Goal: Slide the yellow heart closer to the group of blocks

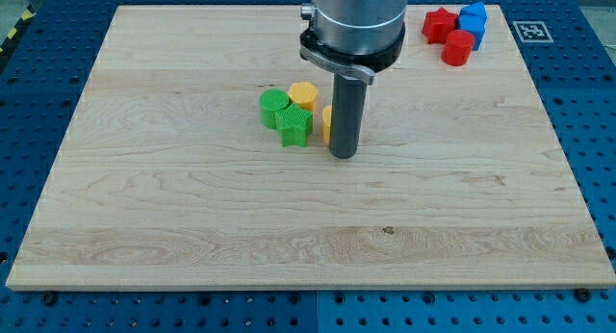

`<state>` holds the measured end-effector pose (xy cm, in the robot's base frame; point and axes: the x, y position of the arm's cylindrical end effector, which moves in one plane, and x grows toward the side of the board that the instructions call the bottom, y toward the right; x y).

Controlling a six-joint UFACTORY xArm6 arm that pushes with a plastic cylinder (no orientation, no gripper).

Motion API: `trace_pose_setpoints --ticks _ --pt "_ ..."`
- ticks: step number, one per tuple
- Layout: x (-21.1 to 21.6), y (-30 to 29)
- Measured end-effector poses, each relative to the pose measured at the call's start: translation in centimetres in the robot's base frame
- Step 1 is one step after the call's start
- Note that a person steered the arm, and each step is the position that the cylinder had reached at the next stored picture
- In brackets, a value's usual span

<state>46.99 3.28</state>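
Observation:
My tip (344,155) rests on the wooden board near its middle. A yellow block (327,125), mostly hidden behind the rod, sits just to the tip's left; its shape cannot be made out. Left of it stand a green star (295,127), a green round block (273,107) and a yellow hexagonal block (303,94), close together. The tip touches or nearly touches the hidden yellow block's right side.
At the view's top right stand a red star-like block (440,24), a red cylinder (458,47) and blue blocks (473,21), bunched together. The board's edge (308,292) runs along the view's bottom, with blue perforated table around it.

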Motion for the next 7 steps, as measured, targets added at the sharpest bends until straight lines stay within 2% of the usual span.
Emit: trace_pose_setpoints --ticks 1,3,7 --pt "0.0 -0.9" --pt "4.2 1.4" --pt "-2.6 2.0"
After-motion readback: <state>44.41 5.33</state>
